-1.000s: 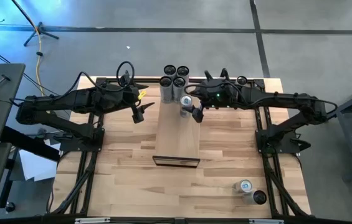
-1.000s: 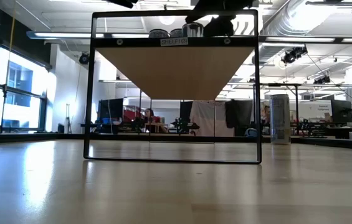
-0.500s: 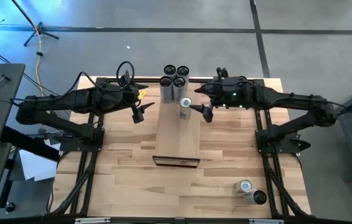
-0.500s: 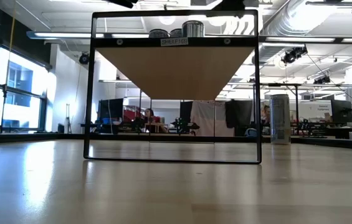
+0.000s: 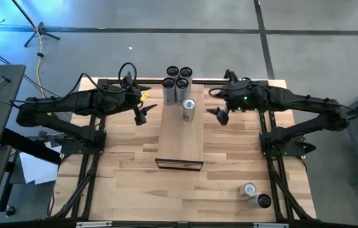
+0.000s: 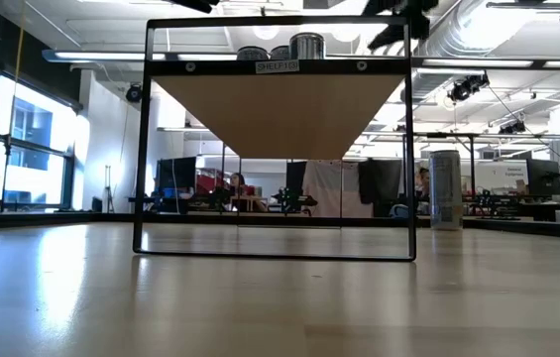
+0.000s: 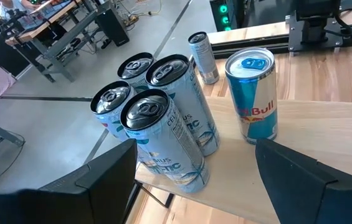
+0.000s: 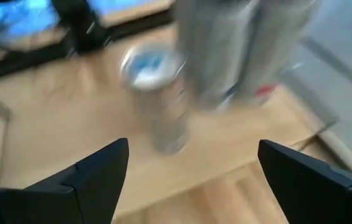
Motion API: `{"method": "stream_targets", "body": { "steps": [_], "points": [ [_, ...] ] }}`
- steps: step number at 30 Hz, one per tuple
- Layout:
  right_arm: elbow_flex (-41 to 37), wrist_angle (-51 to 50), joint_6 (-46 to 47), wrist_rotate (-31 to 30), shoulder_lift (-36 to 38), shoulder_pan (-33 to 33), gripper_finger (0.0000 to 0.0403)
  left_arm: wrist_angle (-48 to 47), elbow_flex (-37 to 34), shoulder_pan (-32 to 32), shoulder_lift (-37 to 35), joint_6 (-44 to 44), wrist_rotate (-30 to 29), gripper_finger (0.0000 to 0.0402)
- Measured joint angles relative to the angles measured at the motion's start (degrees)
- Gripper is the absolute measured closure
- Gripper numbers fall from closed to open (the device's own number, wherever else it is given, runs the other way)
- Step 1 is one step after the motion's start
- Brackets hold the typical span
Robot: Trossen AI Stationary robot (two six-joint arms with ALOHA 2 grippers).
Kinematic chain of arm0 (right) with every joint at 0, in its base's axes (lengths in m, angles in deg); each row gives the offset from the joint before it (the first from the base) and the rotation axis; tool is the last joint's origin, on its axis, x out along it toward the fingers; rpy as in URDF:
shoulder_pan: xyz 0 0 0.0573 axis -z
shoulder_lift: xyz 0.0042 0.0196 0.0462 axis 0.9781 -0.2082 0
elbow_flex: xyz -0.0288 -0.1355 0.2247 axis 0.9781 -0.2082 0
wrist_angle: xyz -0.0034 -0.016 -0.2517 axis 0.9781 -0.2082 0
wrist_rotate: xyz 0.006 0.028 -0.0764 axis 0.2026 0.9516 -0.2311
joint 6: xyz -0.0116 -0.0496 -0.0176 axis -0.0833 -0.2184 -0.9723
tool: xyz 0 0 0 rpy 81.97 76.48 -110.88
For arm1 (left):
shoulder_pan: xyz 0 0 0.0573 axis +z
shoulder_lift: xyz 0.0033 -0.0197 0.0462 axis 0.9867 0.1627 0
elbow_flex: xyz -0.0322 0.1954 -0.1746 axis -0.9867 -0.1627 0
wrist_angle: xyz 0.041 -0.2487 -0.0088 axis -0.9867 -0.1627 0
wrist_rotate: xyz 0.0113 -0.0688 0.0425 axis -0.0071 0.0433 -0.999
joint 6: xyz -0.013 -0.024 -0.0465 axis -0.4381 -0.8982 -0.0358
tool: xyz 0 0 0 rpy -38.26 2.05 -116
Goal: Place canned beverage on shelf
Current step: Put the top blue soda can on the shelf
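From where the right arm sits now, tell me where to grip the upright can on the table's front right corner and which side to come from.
Grip the upright can around its mid-body, fingers either side of the round wall, with the open right gripper. Probably come from the shelf side: another can lies close on its other side, toward the table's corner, leaving little room there.

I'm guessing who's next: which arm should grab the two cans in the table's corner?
Right. Both cans stand on its side, and the right pincer is open and empty. The left pincer hangs beyond the shelf.
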Motion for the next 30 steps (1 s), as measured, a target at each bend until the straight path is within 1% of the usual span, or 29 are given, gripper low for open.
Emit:
{"method": "stream_targets", "body": {
  "steps": [2, 7, 10, 12, 15, 17, 20, 25, 26, 28, 30],
  "points": [
    [-3.3, 1.0, 0.2, 3.3, 0.1, -0.3, 0.0059, 0.0, 0.0, 0.0, 0.0, 0.0, 0.0, 0.0106],
    [-13.7, 7.9, 5.0, 3.8, 1.1, -2.3, 0.0059, 0.0, 0.0, 0.0, 0.0, 0.0, 0.0, 0.0106],
    [-18.1, 13.9, 8.5, 5.0, 2.0, -3.6, 0.0059, 0.0, 0.0, 0.0, 0.0, 0.0, 0.0, 0.0106],
    [-19.2, 16.6, 11.2, 6.3, 2.9, -4.2, 0.0059, 0.0, 0.0, 0.0, 0.0, 0.0, 0.0, 0.0106],
    [-19.0, 19.2, 15.8, 6.3, 4.1, -4.7, 0.0059, 0.0, 0.0, 0.0, 0.0, 0.0, 0.0, 0.0106],
    [-18.3, 21.2, 16.3, 6.3, 4.7, -4.7, 0.0059, 0.0, 0.0, 0.0, 0.0, 0.0, 0.0, 0.0106],
    [-17.4, 22.6, 12.3, 6.4, 4.9, -4.7, 0.0059, 0.0, 0.0, 0.0, 0.0, 0.0, 0.0, 0.0106],
    [-17.2, 23.3, -1.3, 5.8, 4.3, -4.7, 0.0059, 0.0, 0.0, 0.0, 0.0, 0.0, 0.0, 0.0106],
    [-17.2, 23.4, -2.1, 5.6, 4.3, -4.7, 0.0061, 0.0, 0.0, 0.0, 0.0, 0.0, 0.0, 0.0106],
    [-17.2, 23.2, -2.5, 4.7, 4.3, -4.7, 0.0074, 0.0, 0.0, 0.0, 0.0, 0.0, 0.0, 0.0106],
    [-17.2, 22.9, -2.2, 2.2, 4.3, -4.7, 0.0104, 0.0, 0.0, 0.0, 0.0, 0.0, 0.0, 0.0106]
  ]
}}
